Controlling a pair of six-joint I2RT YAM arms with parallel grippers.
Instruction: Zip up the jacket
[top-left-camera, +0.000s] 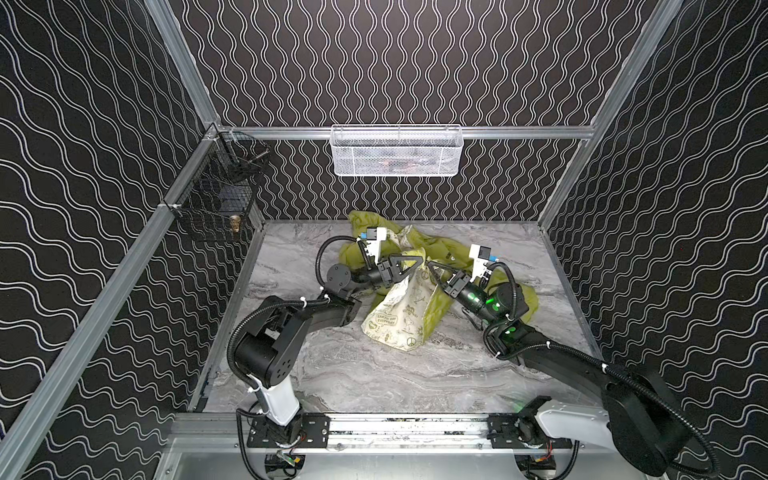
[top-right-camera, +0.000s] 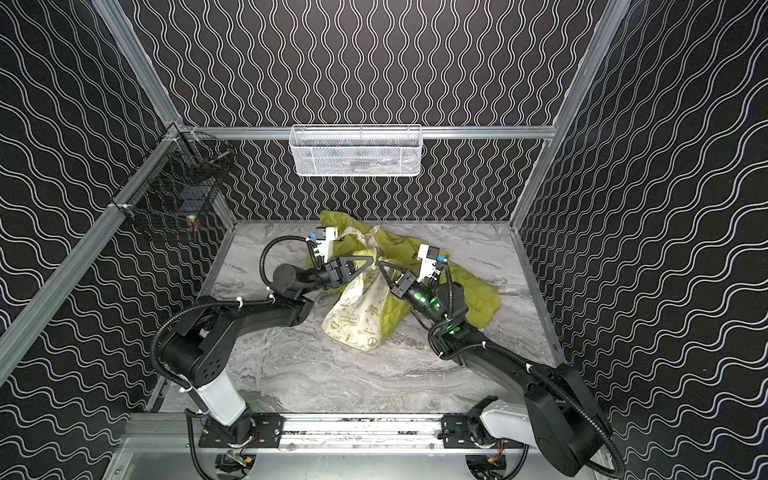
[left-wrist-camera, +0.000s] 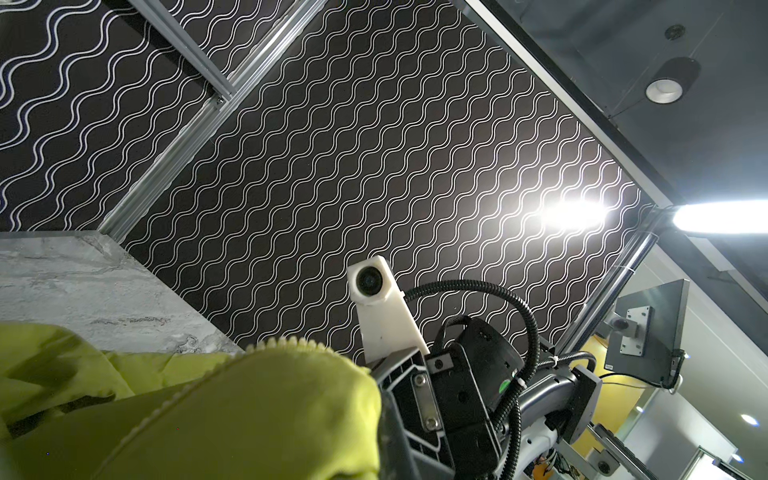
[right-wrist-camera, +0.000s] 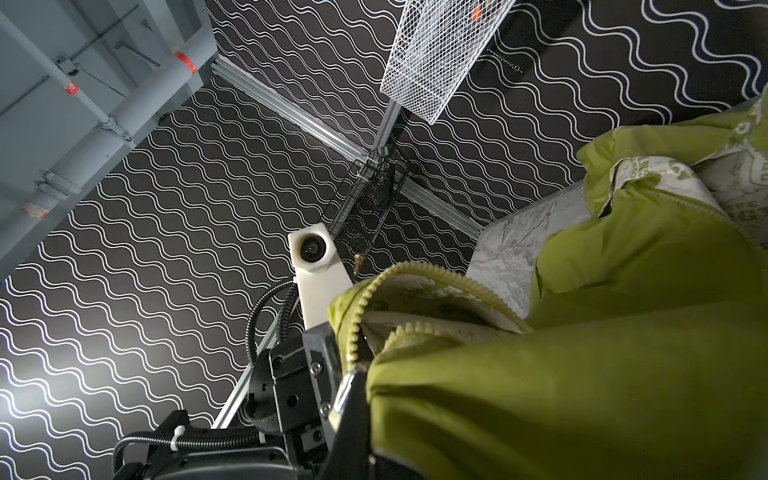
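Note:
The yellow-green jacket (top-left-camera: 457, 249) (top-right-camera: 478, 286) lies crumpled at the back middle of the marble table, in both top views. A flap showing its cream printed lining (top-left-camera: 399, 316) is lifted and hangs down to the table. My left gripper (top-left-camera: 419, 262) (top-right-camera: 371, 260) and right gripper (top-left-camera: 430, 264) (top-right-camera: 380, 264) meet tip to tip above it, each shut on the jacket's raised edge. In the left wrist view, fabric (left-wrist-camera: 249, 415) with zipper teeth (left-wrist-camera: 291, 343) fills the foreground. The right wrist view shows two separate rows of zipper teeth (right-wrist-camera: 415, 270) on the fabric (right-wrist-camera: 582, 395). The jaw tips are hidden by cloth.
A white mesh basket (top-left-camera: 395, 151) hangs on the back wall and a black wire basket (top-left-camera: 220, 195) on the left wall. Bare marble tabletop (top-left-camera: 353, 365) stretches in front of the jacket. Patterned walls enclose the table on three sides.

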